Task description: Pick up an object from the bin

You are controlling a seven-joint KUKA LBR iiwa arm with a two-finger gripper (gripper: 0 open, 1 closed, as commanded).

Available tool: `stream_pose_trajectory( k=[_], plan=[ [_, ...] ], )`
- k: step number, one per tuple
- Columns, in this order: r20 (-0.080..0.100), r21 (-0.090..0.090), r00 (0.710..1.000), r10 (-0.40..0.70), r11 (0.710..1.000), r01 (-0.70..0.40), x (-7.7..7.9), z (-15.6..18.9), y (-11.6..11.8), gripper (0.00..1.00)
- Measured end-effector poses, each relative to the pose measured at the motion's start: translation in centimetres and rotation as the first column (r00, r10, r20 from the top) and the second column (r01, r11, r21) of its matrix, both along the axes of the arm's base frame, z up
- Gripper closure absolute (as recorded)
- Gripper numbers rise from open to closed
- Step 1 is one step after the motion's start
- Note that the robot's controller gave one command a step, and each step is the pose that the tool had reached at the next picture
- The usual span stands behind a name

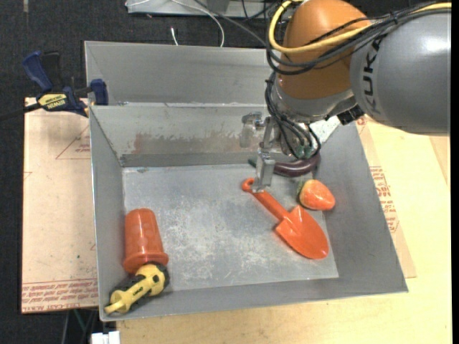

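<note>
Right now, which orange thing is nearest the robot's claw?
The orange shovel: its handle tip lies at the gripper; the strawberry and orange cup lie farther off.

The arm (412,67) is a thick, smooth grey link with part of dark KUKA lettering on its side. An orange dome-shaped cover (319,41) caps the wrist, looped by yellow and black cables (285,20). Beneath is a slim silvery gripper (265,178), apparently bare metal, with thin wires bunched beside it

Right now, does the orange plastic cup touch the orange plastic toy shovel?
No, the orange plastic cup lies far to the left, by a yellow toy drill, apart from the orange toy shovel.
</note>
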State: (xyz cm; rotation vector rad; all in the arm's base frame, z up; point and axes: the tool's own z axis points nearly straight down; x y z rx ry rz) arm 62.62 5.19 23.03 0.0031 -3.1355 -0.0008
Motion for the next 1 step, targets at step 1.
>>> stream_pose_trajectory(
  k=[1],
  plan=[
    [0.008, 0.0, 1.0, -0.002, 1.0, 0.002, 0.13, 0.47, -0.07, 0.0]
  ],
)
